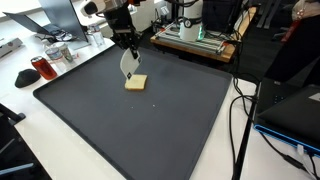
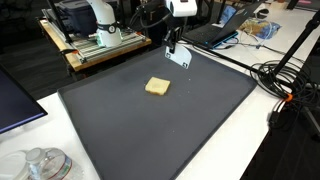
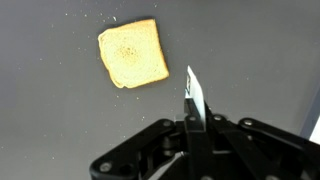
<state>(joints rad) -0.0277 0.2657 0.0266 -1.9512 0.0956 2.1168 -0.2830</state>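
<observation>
A wide dark mat [image 1: 150,130] covers most of the white counter [image 1: 30,150]. The mat is flat and matte, and the wrist view shows some small pale crumbs on it. One slice of bread [image 1: 136,83] lies flat on the mat, near its middle in an exterior view [image 2: 157,87].

The claw [image 1: 128,46] hangs over the mat near the bread. Its jaws are closed tight on a thin white card [image 1: 128,65], which points down from the fingers. In the wrist view the card [image 3: 192,92] is seen from its edge, and the bread [image 3: 133,53] is apart from it, not touching. The card does not reach the mat.

The room looks like a lab or office. Black cables [image 2: 285,85] lie on the counter beside the mat, and a laptop [image 1: 292,112] stands near one edge. A wooden cart [image 2: 95,50] with a machine on it is behind the counter. A red can [image 1: 41,68] and some plastic containers [image 1: 60,55] stand by a corner of the mat.
</observation>
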